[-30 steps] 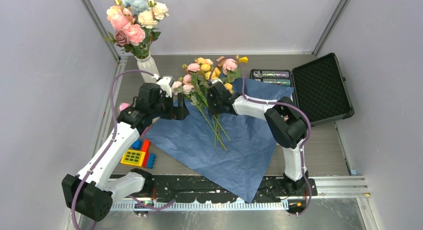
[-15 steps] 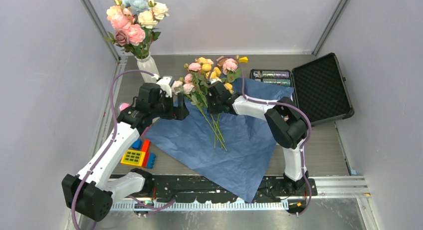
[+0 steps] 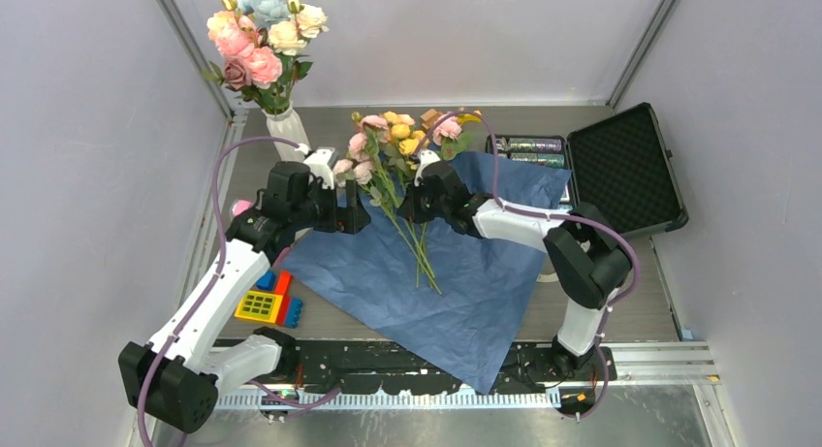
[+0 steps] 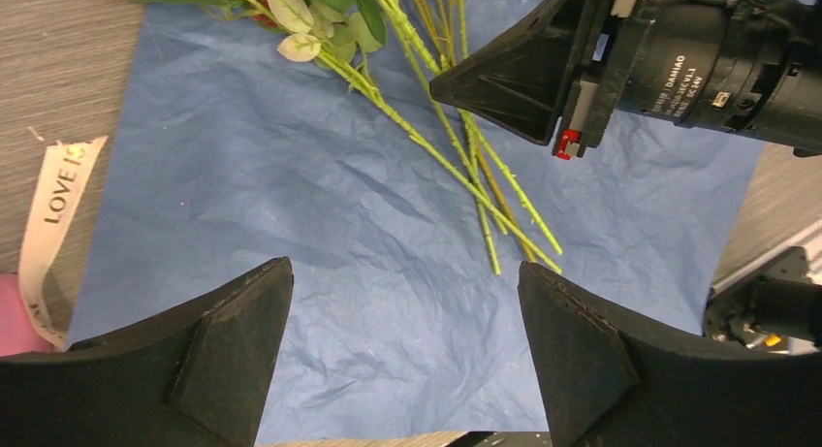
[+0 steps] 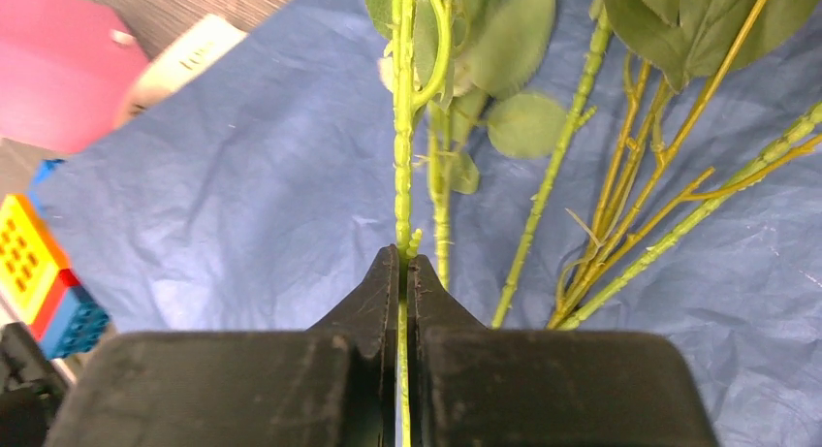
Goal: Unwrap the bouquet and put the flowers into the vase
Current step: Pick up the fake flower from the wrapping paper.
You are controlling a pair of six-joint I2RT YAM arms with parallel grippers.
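Note:
The bouquet's blue paper wrap (image 3: 465, 272) lies spread flat on the table, its cream ribbon (image 4: 56, 200) loose at the left edge. The flowers (image 3: 397, 137), yellow and pink roses, are fanned out with their green stems (image 4: 475, 185) lying on the paper. My right gripper (image 3: 407, 207) is shut on one green stem (image 5: 403, 166), which runs between the closed fingers (image 5: 383, 302). My left gripper (image 4: 404, 266) hangs open over bare paper, just left of the stems, holding nothing. The white ribbed vase (image 3: 287, 132) stands at the back left with big pink, white and blue blooms in it.
An open black case (image 3: 620, 171) sits at the right. Coloured toy blocks (image 3: 271, 300) lie by the paper's left corner, and a pink block (image 5: 58, 64) stands near the ribbon. The walls close in at left and right.
My right gripper closed on a stem and rose a little. The flower heads barely shifted. The left arm stayed put.

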